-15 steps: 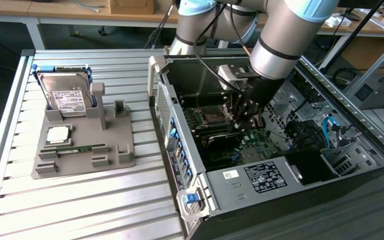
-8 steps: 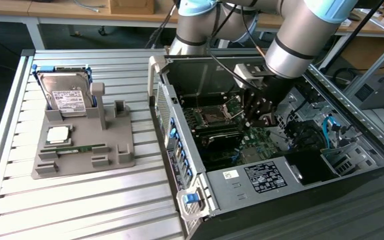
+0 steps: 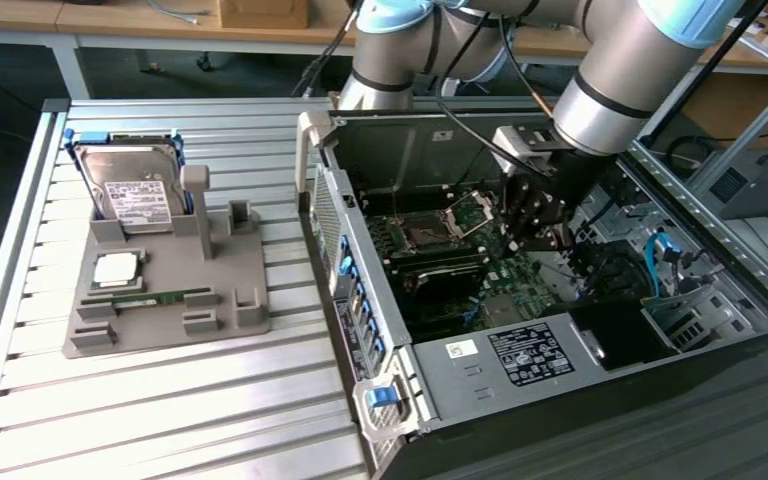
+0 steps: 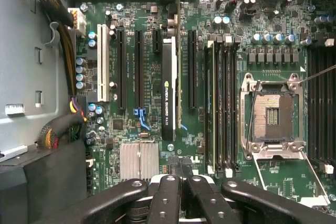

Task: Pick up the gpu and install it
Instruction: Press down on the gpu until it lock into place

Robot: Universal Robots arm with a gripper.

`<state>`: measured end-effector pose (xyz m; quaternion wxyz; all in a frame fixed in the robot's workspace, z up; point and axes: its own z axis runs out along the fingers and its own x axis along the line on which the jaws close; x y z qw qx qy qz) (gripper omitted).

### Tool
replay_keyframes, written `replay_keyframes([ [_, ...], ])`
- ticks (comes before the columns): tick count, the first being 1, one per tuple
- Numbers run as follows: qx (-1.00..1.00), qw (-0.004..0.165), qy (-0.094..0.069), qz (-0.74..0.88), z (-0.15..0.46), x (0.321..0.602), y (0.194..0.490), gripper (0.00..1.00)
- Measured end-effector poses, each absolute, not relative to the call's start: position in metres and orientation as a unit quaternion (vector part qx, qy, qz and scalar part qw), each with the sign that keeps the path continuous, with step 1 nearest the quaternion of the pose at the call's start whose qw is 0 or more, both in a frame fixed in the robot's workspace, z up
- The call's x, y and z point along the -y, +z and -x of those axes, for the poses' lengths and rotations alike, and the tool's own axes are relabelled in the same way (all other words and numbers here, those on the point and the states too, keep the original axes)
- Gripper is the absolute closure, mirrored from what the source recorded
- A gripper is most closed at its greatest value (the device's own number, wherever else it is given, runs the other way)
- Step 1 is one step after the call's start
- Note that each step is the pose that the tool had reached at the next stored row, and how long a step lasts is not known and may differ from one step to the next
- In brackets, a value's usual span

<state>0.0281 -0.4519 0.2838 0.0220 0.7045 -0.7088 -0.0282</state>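
Note:
The gpu (image 4: 169,87) appears edge-on in the wrist view: a thin green card with a black cooler face carrying a label. It stands upright over the motherboard (image 4: 131,129), in line with a long expansion slot between two other black slots. My gripper (image 4: 181,174) is shut on nothing, with its black fingers (image 4: 167,198) pressed together. Whether the card is seated in the slot I cannot tell. In the exterior view, my gripper (image 3: 540,232) reaches down inside the open computer case (image 3: 357,260), above the green motherboard (image 3: 491,275).
A grey holder (image 3: 157,310) on the slatted table at the exterior view's left carries a hard drive (image 3: 137,195), a CPU chip (image 3: 117,268) and a RAM stick (image 3: 157,297). Around the card are the CPU socket (image 4: 273,114), memory slots (image 4: 223,103), a silver heat sink (image 4: 139,160) and a cable bundle (image 4: 58,129).

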Motion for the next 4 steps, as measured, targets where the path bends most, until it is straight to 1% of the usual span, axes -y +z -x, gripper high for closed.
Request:
replay_keyframes([
  [4,0.709,0.022,-0.028,-0.705,-0.0281,0.4519,0.2838,0.90],
])
